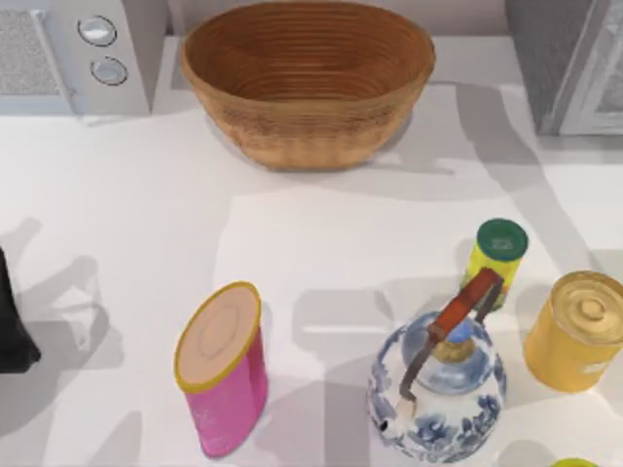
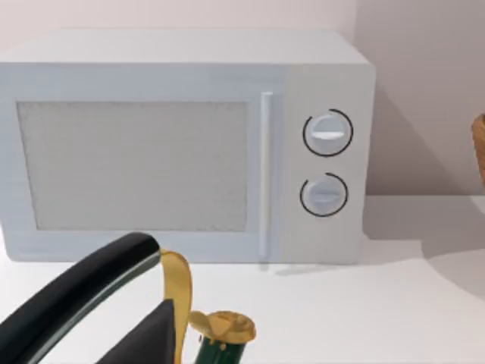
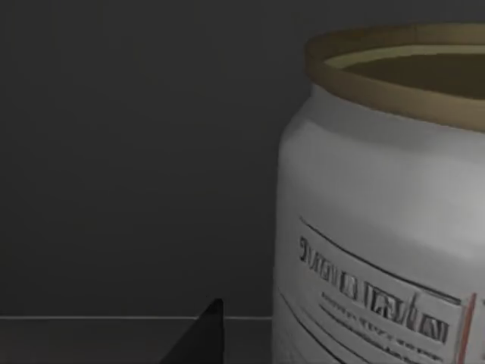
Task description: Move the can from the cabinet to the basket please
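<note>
Can [image 3: 379, 220] upright in dark cabinet [image 1: 569, 63], right claw fingertip [image 3: 201, 337] close by

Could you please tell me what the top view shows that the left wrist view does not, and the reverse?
Top view's own: the cabinet, pink canister, blue-and-white teapot, yellow bottle and yellow tin. Left wrist view's own: a green bottle neck with a gold top. Shared: the microwave with two knobs, the basket, the white table.
</note>
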### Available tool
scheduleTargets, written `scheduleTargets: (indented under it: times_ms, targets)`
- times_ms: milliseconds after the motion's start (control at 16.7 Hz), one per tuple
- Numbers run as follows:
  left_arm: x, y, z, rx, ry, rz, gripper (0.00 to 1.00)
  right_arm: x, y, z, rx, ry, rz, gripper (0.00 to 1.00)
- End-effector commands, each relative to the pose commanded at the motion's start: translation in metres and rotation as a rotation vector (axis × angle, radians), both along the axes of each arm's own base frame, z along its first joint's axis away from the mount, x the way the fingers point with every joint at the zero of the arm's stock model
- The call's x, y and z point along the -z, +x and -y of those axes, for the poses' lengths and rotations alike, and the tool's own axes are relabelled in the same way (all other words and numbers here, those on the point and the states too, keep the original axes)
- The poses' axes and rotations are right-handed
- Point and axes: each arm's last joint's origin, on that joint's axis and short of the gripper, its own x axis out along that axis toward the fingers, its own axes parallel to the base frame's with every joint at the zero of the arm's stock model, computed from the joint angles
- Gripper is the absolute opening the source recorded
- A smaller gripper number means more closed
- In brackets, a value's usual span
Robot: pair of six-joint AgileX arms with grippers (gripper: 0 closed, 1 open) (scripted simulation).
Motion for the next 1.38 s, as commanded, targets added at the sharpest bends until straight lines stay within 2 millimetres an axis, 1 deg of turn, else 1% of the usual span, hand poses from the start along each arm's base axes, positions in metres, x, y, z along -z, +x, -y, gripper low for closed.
scheduleTargets:
  times_ms: [480, 540, 1080, 1140, 1200, 1320, 1380]
  targets:
    - [0.0, 0.0, 0.0, 0.0, 0.0, 0.0, 1.0, 0.0, 0.0, 0.0, 0.0, 0.0, 0.0, 0.02]
    - [0.0, 0.0, 0.0, 0.0, 0.0, 0.0, 1.0, 0.0, 0.0, 0.0, 0.0, 0.0, 0.0, 0.0]
    - [0.0, 0.0, 0.0, 0.0, 0.0, 0.0, 1.0, -0.001, -0.002, -0.001, -0.002, 0.001, 0.001, 0.0]
    - [0.0, 0.0, 0.0, 0.0, 0.0, 0.0, 1.0, -0.005, -0.009, -0.003, -0.002, 0.001, 0.003, 0.0]
    - [0.0, 0.0, 0.0, 0.0, 0.0, 0.0, 1.0, -0.011, -0.022, -0.007, -0.001, 0.001, 0.005, 0.0]
    - [0.0, 0.0, 0.0, 0.0, 0.0, 0.0, 1.0, -0.026, -0.058, -0.014, -0.002, 0.0, 0.004, 0.0]
    - [0.0, 0.0, 0.0, 0.0, 0.0, 0.0, 1.0, -0.034, -0.081, -0.016, -0.002, 0.0, 0.003, 0.0]
